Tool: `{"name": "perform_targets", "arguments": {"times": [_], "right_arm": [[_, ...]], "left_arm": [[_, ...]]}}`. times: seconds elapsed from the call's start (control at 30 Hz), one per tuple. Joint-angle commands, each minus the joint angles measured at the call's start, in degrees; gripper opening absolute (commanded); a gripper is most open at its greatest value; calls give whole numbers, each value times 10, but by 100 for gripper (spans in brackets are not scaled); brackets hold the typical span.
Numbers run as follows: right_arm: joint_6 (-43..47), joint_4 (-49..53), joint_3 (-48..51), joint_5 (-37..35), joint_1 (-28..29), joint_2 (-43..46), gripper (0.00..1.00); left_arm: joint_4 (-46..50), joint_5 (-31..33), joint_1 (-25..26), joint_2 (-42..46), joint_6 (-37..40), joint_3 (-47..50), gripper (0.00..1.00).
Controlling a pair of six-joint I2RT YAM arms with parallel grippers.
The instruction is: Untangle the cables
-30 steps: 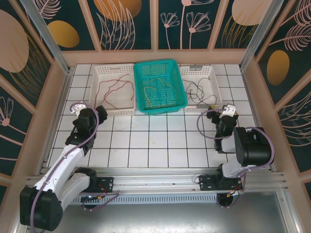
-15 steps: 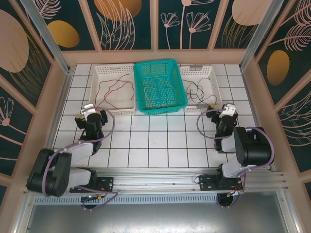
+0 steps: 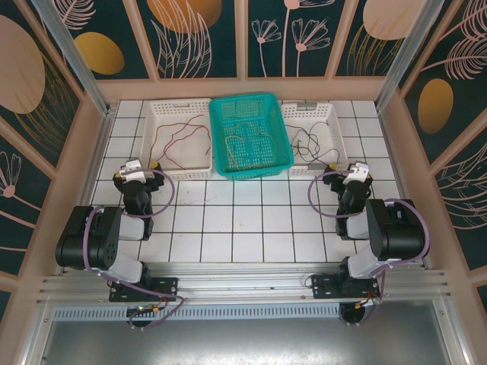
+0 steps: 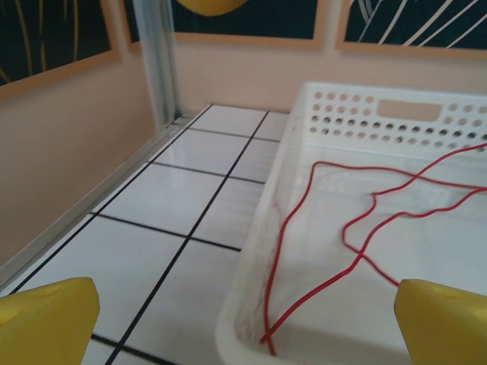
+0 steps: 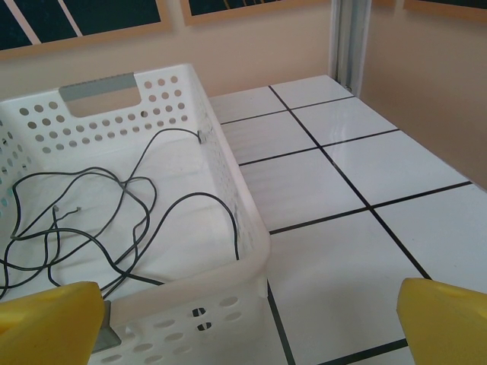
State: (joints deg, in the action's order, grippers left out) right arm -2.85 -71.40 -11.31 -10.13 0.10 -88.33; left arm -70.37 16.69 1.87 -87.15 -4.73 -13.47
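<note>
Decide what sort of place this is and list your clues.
Likely a robot test cell: a left arm and right arm bolted to a rail, a tiled table fenced by printed panels, and baskets holding sorted cables.

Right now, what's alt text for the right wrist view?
A white perforated basket holding looped black cables sits left of bare white table tiles. The yellow fingers of the right gripper stand wide apart at the bottom corners, holding nothing.

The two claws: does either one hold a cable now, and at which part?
Nothing is held. The left claw and the right claw stand open and empty; the red cable and the black cable lie untouched.
</note>
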Motion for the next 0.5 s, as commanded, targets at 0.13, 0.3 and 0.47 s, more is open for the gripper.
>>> {"name": "perform_targets", "arguments": {"times": [0.13, 0.3, 0.47], "right_arm": [[5, -24, -9, 11, 0, 1, 99], [6, -24, -10, 12, 1, 1, 99], [6, -24, -9, 12, 1, 0, 99]], "left_arm": [[-40, -27, -2, 1, -5, 7, 99], [-34, -30, -2, -1, -5, 4, 99], [-37, -34, -2, 0, -3, 6, 99]]}}
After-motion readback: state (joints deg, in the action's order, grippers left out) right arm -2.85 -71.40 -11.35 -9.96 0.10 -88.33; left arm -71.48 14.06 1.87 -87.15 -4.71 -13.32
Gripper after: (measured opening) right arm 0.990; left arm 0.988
